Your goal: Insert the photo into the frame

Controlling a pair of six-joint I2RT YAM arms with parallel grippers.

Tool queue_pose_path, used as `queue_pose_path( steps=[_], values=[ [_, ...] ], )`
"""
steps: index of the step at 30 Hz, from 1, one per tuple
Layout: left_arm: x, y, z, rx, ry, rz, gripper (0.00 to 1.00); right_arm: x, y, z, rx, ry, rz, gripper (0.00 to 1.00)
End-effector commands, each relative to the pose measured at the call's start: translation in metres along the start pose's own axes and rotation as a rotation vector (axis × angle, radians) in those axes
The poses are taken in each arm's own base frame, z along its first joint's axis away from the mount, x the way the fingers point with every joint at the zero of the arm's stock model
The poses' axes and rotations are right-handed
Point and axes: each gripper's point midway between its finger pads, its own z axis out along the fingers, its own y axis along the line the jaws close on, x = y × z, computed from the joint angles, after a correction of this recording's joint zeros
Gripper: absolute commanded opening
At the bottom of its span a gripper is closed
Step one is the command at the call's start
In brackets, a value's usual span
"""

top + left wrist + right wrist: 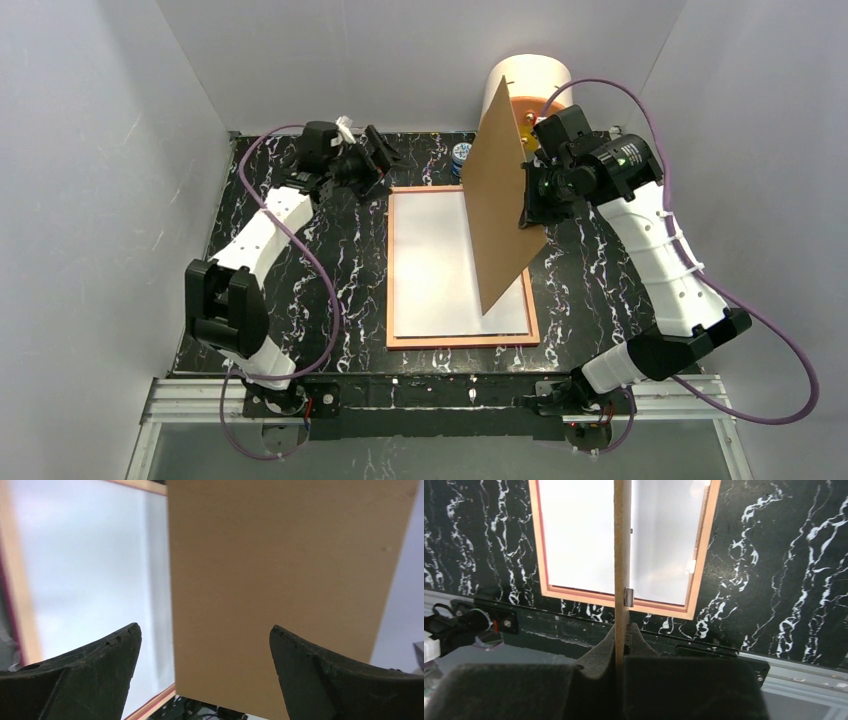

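Lower the brown cardboard backing board point(505, 190) flat.
Your right gripper point(526, 205) pinches it, left gripper point(380, 155) gapes; square it over the central tan-orange rectangular frame point(463, 341).

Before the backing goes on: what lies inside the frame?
A white sheet, apparently the photo face down, fills the frame. The brown board, upright in the right gripper, covers a strip; the printed side cannot be seen.

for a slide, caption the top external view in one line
Right end effector holds the backing board on edge over the frame, photo inside white-side up.
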Motion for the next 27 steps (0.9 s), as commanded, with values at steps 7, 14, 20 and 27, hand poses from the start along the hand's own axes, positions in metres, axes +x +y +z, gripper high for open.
queue_pose_path(
  steps=[7,14,20,27],
  values=[
    [-0.005,-0.109,0.025,0.089,-0.11,0.07,0.98,-0.041,0.006,0.006,0.075,-0.212,-0.096,0.01],
    [-0.005,-0.143,0.036,0.123,-0.128,0.142,0.98,-0.032,0.023,0.021,0.152,-0.212,-0.188,0.01],
    [-0.001,-0.162,0.03,0.172,-0.123,0.189,0.98,-0.018,0.042,0.031,0.19,-0.177,-0.258,0.02],
    [0.017,-0.121,0.015,0.026,-0.086,0.156,0.98,0.003,0.07,0.046,0.199,-0.144,-0.351,0.11]
  ],
)
